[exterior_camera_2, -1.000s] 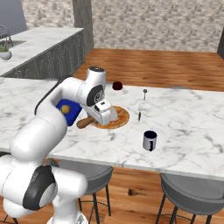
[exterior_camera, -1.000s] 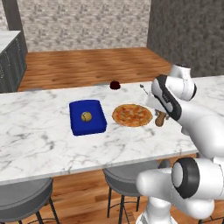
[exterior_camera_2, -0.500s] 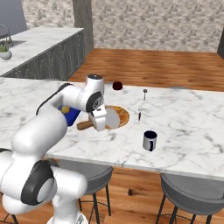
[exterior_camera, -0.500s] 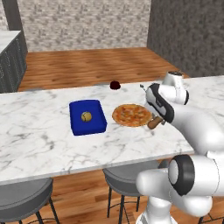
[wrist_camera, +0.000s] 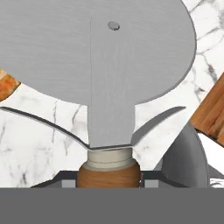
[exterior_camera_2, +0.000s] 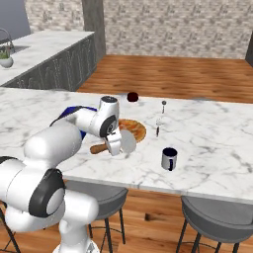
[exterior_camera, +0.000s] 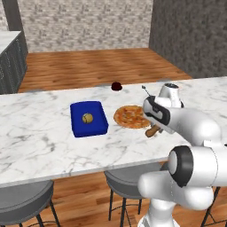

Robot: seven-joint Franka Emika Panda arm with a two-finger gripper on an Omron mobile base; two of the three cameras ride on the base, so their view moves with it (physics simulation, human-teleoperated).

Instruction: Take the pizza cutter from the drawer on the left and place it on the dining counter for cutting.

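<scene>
Writing: you will find no readable brand, label or lettering on any item.
Pizza cutter (wrist_camera: 98, 65): round grey steel blade on a short brown wooden handle. In the hand view the blade looms large above the handle collar; in the right base view you see the handle (exterior_camera_2: 100, 147) sticking out to the left of the claw, low over the marble; in the left base view only its brown end (exterior_camera: 152, 131) shows.
Claw (exterior_camera_2: 120, 144): pinching the wooden handle of the pizza cutter, just beside the pizza.
Tabletop (exterior_camera: 40, 142): long white marble dining counter with grey veining; you see round dark grey stools (exterior_camera_2: 217, 215) tucked under its near edge.
Pizza (exterior_camera: 129, 116): round, orange, flat on the tabletop between the blue tray and the claw.
Blue tray (exterior_camera: 88, 119): rectangular, deep blue; holds one small round yellowish-brown item (exterior_camera: 88, 118). The left base view shows it whole; in the right base view the arm covers most of it.
Mug (exterior_camera_2: 169, 158): light grey with dark blue inside and handle, upright; contents cannot be told.
Small dark red bowl (exterior_camera_2: 132, 97): at the far edge; contents cannot be told.
Slim utensil (exterior_camera_2: 161, 117): lies between the pizza and the mug.
</scene>
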